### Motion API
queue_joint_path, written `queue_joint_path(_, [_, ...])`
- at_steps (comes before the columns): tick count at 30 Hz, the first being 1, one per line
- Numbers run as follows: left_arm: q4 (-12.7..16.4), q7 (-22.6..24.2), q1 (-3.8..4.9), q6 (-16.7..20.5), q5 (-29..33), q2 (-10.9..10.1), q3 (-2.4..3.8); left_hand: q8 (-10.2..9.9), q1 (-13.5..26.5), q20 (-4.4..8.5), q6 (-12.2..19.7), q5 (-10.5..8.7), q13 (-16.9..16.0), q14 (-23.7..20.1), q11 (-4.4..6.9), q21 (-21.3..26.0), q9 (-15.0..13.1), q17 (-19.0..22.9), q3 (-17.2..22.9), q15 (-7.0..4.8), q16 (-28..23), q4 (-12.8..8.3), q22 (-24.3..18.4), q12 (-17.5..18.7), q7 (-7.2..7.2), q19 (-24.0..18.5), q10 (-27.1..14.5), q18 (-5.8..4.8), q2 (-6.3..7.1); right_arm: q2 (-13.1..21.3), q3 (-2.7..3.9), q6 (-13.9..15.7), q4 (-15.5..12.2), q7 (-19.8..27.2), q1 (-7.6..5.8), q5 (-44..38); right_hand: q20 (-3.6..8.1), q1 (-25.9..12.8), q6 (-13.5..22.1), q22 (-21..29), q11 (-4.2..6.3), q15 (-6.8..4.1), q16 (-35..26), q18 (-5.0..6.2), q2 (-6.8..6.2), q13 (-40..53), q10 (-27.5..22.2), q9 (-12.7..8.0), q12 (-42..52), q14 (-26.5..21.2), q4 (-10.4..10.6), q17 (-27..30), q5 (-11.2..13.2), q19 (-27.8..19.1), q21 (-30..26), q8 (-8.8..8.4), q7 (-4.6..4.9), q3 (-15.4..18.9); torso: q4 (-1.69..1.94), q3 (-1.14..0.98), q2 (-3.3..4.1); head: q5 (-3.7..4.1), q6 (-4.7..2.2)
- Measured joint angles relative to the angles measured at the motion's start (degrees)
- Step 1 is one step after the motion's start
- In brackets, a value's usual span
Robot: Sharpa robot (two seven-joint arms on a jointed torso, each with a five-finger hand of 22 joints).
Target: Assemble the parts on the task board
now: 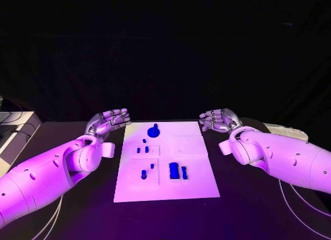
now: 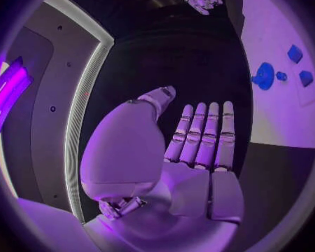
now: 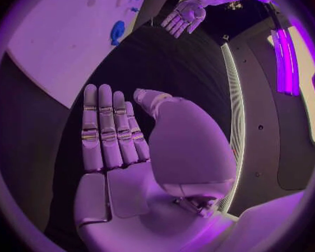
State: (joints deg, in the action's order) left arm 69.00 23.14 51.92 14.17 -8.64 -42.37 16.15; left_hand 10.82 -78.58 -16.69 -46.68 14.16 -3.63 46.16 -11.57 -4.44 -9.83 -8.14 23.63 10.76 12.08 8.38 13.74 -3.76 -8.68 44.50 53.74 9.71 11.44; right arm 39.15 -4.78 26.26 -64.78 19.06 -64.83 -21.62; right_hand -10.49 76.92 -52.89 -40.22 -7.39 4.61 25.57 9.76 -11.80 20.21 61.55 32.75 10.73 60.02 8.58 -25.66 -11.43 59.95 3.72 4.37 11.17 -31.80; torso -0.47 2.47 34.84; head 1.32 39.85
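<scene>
Both hands, left hand and right hand, flank task board far end, open, empty. I judge parts light, rigid; pinch sides.

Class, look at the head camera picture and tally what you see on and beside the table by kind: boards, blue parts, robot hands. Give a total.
White task board: 1
Blue parts on the board: 8, namely a round part, five small pieces, a block and a bar
Robot hands, left hand and right hand: 2
Total: 11
</scene>
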Motion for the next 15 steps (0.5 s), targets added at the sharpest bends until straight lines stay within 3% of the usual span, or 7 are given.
queue_joint_path(2, [-0.46, 0.24, 0.00, 0.42, -0.01, 0.24, -0.02, -0.87, 1.26, 1.29, 3.05, -1.14, 0.27, -3.55, 0.73, 0.44, 0.74, 0.62, -1.91, -0.77, -0.98, -0.56, -1.09, 0.35, 0.62, -3.45, -4.16, -0.48, -0.92, -0.34, 0.07, -0.05, 0.31, 0.89, 0.02, 0.46, 0.48, -2.29, 3.09, 5.30, 0.46, -0.32, -4.04, 0.00, 1.00, -4.49, -0.30, -3.42, -1.75, -0.42, -1.44, 2.97, 1.17, -1.45, -0.23, -0.62, -0.57, 2.21, 0.00, -0.12, -0.10, -0.12, -0.46])
queue_joint_path(4, [-0.36, 0.19, 0.01, 0.45, -0.02, 0.10, -0.13, -3.12, 6.51, 4.71, 12.82, -4.10, 1.04, -13.19, 3.10, 1.37, 2.78, 2.32, -6.79, -3.02, -3.55, -2.34, -3.92, 1.18, 2.39, -12.65, -15.30, -2.67, -3.44, -0.24, 0.06, 0.02, 0.14, 0.84, 0.03, 0.48, 2.70, -7.49, 14.24, 13.36, 1.98, -1.23, -9.11, -2.03, 3.46, -8.37, -4.55, -10.09, -3.89, -4.54, -3.03, 8.17, 3.51, -6.52, -1.05, -1.53, -2.91, 8.90, 0.00, -0.13, -0.11, -0.13, -0.40])
queue_joint_path(5, [-0.20, 0.13, 0.07, 0.52, -0.01, 0.02, -0.34, -4.45, 10.03, 6.83, 18.66, -5.86, 1.50, -18.89, 4.60, 1.94, 4.01, 3.32, -9.70, -4.37, -5.02, -3.40, -5.62, 1.65, 3.48, -18.19, -21.95, -4.10, -4.84, -0.10, 0.08, 0.09, -0.11, 0.76, 0.05, 0.52, 4.10, -10.99, 21.50, 18.24, 2.86, -1.83, -12.13, -3.64, 5.01, -10.57, -9.41, -14.18, -5.14, -11.31, -4.03, 11.34, 4.94, -14.28, -1.53, -2.04, -4.43, 13.03, 0.00, -0.13, -0.12, -0.12, -0.38])
queue_joint_path(7, [0.30, 0.10, 0.23, 0.77, 0.02, -0.09, -0.88, -6.09, 15.00, 9.37, 25.82, -7.99, 2.04, -25.85, 6.38, 2.58, 5.51, 4.56, -13.26, -6.00, -6.84, -4.67, -7.70, 2.19, 4.78, -24.92, -30.08, -5.44, -6.54, 0.16, 0.28, 0.29, -0.80, 0.70, 0.20, 0.71, 5.71, -15.72, 29.50, 23.87, 4.03, -2.54, -15.59, -5.06, 6.78, -13.06, -21.00, -18.94, -6.57, -22.68, -5.21, 15.01, 6.62, -25.31, -2.09, -2.64, -6.23, 17.86, 0.03, -0.17, -0.21, -0.10, -0.57])
queue_joint_path(11, [2.91, 0.10, 1.12, 2.23, 0.41, -0.33, -3.09, -8.42, 26.06, 12.97, 36.12, -11.04, 2.82, -35.89, 8.97, 3.28, 7.62, 6.31, -18.37, -8.37, -9.41, -6.53, -10.68, 2.80, 6.70, -34.57, -41.78, -6.75, -8.97, 1.04, 0.96, 1.37, -4.36, 0.84, 0.93, 1.97, 8.07, -30.27, 41.02, 31.94, 5.70, -3.56, -20.52, -7.09, 9.24, -16.59, -40.69, -25.75, -8.62, -40.92, -6.86, 20.27, 8.99, -42.29, -2.72, -3.29, -8.69, 24.73, 0.10, -0.58, -0.86, -0.41, -1.75])
queue_joint_path(12, [3.67, 0.15, 1.44, 2.78, 0.56, -0.39, -3.69, -8.77, 31.62, 13.49, 37.59, -11.49, 2.94, -37.33, 9.34, 3.51, 7.94, 6.58, -19.12, -8.70, -9.79, -6.76, -11.11, 2.99, 6.98, -35.97, -43.44, -7.62, -9.31, 1.26, 1.18, 1.74, -5.41, 0.96, 1.12, 2.43, 8.40, -36.14, 42.69, 33.10, 5.93, -3.70, -21.23, -7.63, 9.61, -17.10, -43.60, -26.73, -8.91, -43.60, -7.11, 21.03, 9.34, -44.76, -2.92, -3.43, -9.03, 25.73, 0.14, -0.73, -1.09, -0.52, -2.13])
queue_joint_path(15, [6.81, 0.48, 2.83, 5.40, 1.25, -0.77, -6.13, -9.55, 49.55, 14.77, 41.24, -12.55, 3.21, -40.87, 10.25, 3.72, 8.70, 7.20, -20.90, -9.54, -10.69, -7.44, -12.17, 3.12, 7.67, -39.37, -47.56, -7.61, -10.15, 2.18, 2.08, 3.55, -9.85, 1.69, 1.88, 4.68, 9.23, -52.04, 46.76, 35.96, 6.53, -4.06, -22.96, -7.63, 10.51, -18.34, -50.83, -29.14, -9.55, -50.19, -7.69, 22.88, 10.15, -50.84, -3.00, -3.63, -9.87, 28.17, 0.25, -1.30, -1.91, -0.87, -3.48])
